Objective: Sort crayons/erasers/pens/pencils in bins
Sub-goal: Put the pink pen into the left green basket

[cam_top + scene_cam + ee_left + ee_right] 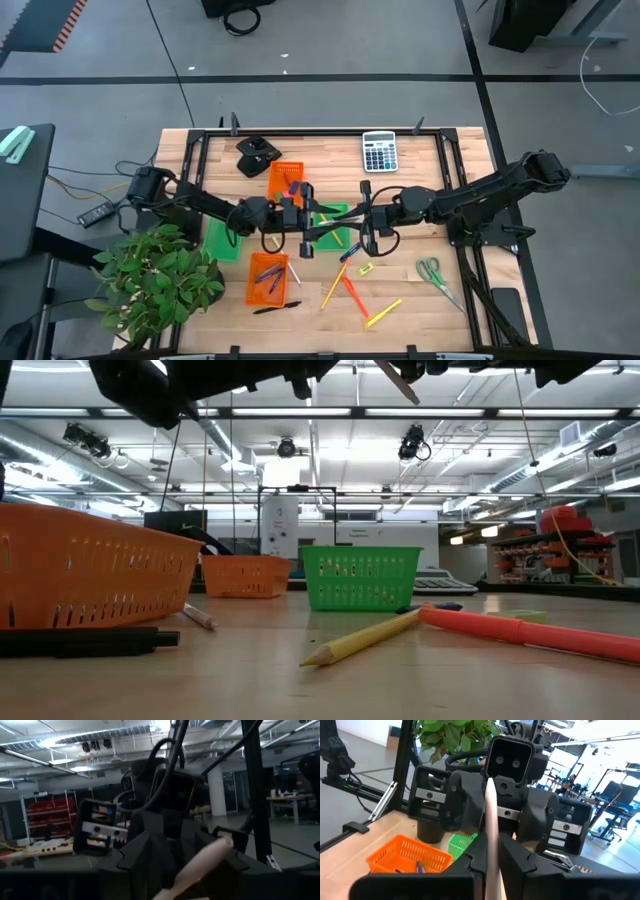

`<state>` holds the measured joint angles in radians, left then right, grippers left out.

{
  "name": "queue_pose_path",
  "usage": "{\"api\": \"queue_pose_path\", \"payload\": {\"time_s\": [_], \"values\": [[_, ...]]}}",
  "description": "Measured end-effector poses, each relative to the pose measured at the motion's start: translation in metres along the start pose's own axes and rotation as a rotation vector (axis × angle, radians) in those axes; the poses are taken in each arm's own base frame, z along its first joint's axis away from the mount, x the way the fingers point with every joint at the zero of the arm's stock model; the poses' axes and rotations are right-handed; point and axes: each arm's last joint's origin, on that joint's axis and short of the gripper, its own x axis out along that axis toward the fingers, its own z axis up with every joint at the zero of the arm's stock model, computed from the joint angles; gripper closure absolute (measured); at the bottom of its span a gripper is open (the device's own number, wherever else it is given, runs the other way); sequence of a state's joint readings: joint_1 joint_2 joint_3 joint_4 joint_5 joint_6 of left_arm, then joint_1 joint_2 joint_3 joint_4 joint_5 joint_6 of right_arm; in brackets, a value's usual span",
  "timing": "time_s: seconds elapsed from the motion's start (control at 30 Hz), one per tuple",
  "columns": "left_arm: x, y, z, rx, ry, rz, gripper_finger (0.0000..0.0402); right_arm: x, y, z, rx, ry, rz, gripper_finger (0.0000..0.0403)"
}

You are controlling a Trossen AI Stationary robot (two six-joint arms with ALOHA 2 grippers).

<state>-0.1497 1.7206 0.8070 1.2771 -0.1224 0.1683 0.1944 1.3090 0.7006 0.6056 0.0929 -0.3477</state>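
While my right hand [487, 857] pinches a pale pencil [490, 825] above the desk's [420, 310] middle, its long axis points straight at my left hand [492, 812], whose fingers stand partly apart around the pencil's far end.

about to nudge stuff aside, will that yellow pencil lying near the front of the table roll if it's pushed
Probably yes: the yellow pencil is a slim stick lying flat on the bare table, so a sideways push may roll it. It looks stiff and straight, likely light. Its sharpened tip could snap.
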Motion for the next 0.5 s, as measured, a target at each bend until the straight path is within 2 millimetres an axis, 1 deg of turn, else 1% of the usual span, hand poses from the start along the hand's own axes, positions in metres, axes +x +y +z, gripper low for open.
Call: {"api": "queue_pose_path", "payload": {"time_s": [0.23,0.47,0.5], "values": [[0.0001,-0.0002,-0.0014,0.010,0.015,-0.002,0.0291,0.0000,-0.0005,-0.0009,-0.004,0.016,-0.024,0.0363],[0.0000,-0.0001,-0.0011,0.020,0.017,0.002,0.0369,-0.0001,-0.0004,-0.0021,0.016,0.029,-0.032,0.0362],[0.0001,0.0000,-0.0010,0.020,0.016,0.002,0.0374,-0.0002,-0.0004,-0.0020,0.024,0.028,-0.032,0.0362]]}}
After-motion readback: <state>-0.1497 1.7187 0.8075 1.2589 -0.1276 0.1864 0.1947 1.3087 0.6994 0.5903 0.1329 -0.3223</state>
